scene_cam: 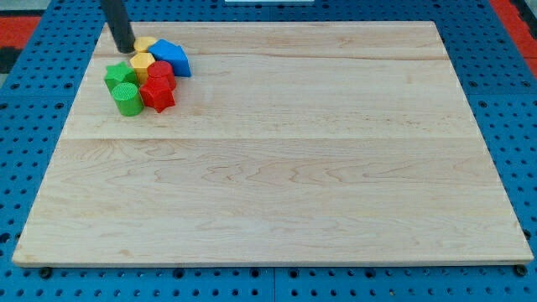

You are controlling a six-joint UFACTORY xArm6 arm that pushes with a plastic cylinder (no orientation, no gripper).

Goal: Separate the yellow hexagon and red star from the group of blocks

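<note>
Eight blocks sat bunched in the worktop's (277, 168) top-left corner. My tip (126, 49) stood at the cluster's upper edge, just above the yellow hexagon (141, 61) and beside another yellow block (145, 43). The red star (158, 95) lay at the bunch's lower right, touching a red cylinder (161, 75). Two blue blocks (172, 57) sat right of the hexagon. Two green blocks (119, 76) (127, 98) held the left side. My end effector was a plain rod, with nothing to open or close.

No text, label, brand or number can be read anywhere. The board (277, 151) carries only bare wood grain.
</note>
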